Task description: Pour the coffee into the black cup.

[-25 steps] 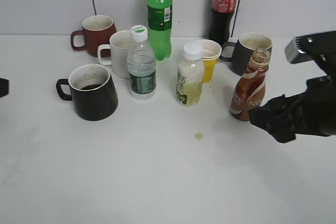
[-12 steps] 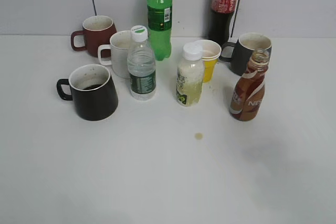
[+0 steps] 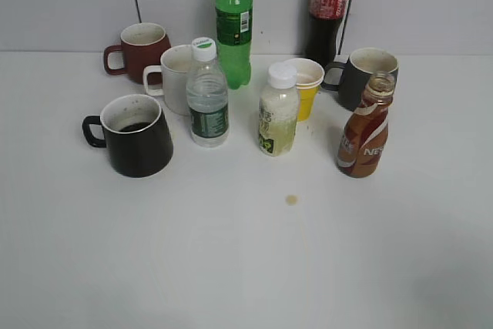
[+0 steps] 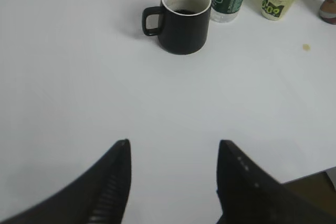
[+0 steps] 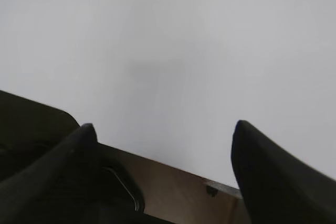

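The coffee bottle (image 3: pixel 365 136), brown with a white swirl and no cap, stands upright at the right of the table; its edge shows in the left wrist view (image 4: pixel 329 6). The black cup (image 3: pixel 137 136) stands at the left with dark liquid inside; it also shows in the left wrist view (image 4: pixel 182 18). Neither arm shows in the exterior view. My left gripper (image 4: pixel 173 153) is open and empty, well short of the black cup. My right gripper (image 5: pixel 163 129) is open and empty over the table's edge.
Behind stand a reddish-brown mug (image 3: pixel 141 50), a white mug (image 3: pixel 176 76), a water bottle (image 3: pixel 207 95), a green bottle (image 3: pixel 233 25), a pale juice bottle (image 3: pixel 278 112), a yellow cup (image 3: pixel 306 87), a cola bottle (image 3: pixel 327 13) and a dark grey mug (image 3: pixel 365 73). A small drip (image 3: pixel 291 199) marks the table.
My right arm was beside the coffee bottle one second ago and has pulled out of the exterior view. The bottle stands where it was.
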